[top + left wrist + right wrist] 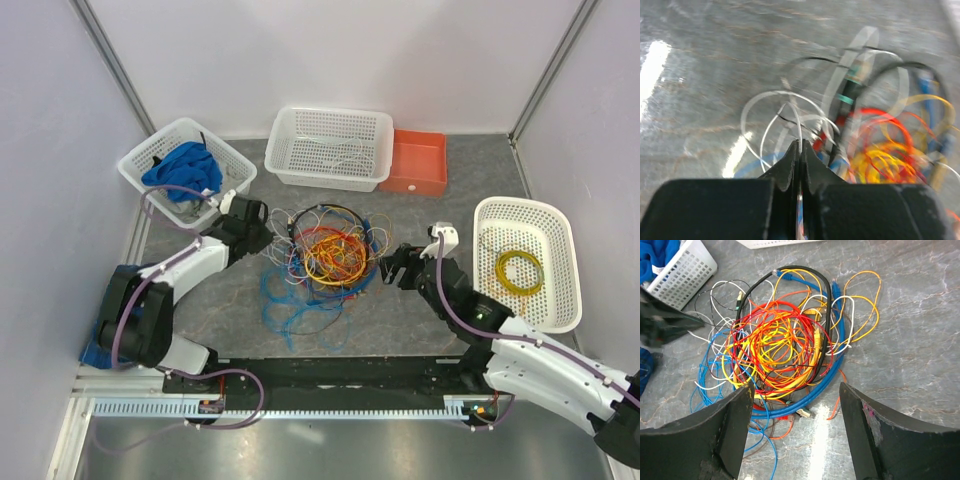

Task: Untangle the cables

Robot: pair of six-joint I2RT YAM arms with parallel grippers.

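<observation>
The cables (330, 255) lie in one tangled bunch on the grey table, in yellow, orange, red, blue, black and white. My left gripper (268, 228) is at the bunch's left edge. In the left wrist view its jaws (801, 145) are pressed together on a thin white cable (798, 125) that loops away from the tips. My right gripper (388, 268) hovers at the bunch's right edge. In the right wrist view it (795, 390) stands wide open above the blue cable (805, 395), with nothing held.
A white basket (135, 165) holding a blue cloth (183, 168) stands back left. Another white basket (330, 180) and an orange tray (415, 185) sit at the back. A third white basket (560, 230) on the right holds a coiled yellow cable (520, 270).
</observation>
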